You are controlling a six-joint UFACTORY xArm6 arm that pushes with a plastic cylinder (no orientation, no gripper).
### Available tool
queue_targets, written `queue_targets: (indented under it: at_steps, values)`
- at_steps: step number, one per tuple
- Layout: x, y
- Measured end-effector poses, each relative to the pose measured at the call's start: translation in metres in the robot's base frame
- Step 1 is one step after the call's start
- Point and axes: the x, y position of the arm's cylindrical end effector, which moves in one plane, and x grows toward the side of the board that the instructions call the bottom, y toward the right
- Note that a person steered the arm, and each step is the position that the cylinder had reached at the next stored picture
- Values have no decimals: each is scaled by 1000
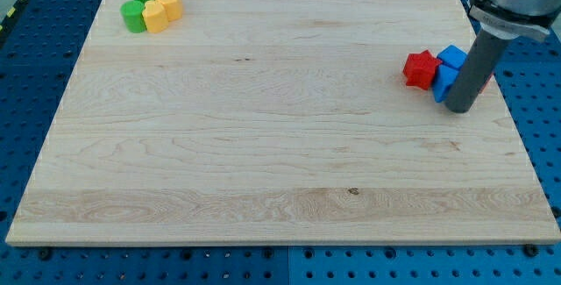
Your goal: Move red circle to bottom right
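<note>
The wooden surface (263,145) carries a green and yellow cluster (151,8) at its top left corner. Near the right edge sit a red star (421,68) and two blue blocks (449,70). My tip (459,108), a bare rod with no claw to open or close, is beside the blue triangle. A red sliver (488,80) behind the rod, on its right, may be the red circle; I cannot tell.

You get bright, even overhead light on the table (263,145); shadows are faint, there's no harsh glare, and focus is sharp throughout.

Wood board (280,145) w/ coloured blocks (151,8)
</note>
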Motion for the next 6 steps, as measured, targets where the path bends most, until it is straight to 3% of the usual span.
queue_targets:
  at_steps: [1, 2, 4, 5, 6]
  values:
    - [3, -35]
    - [-20, -63]
    - [-131, -61]
    - [-157, -34]
    - [-147, 31]
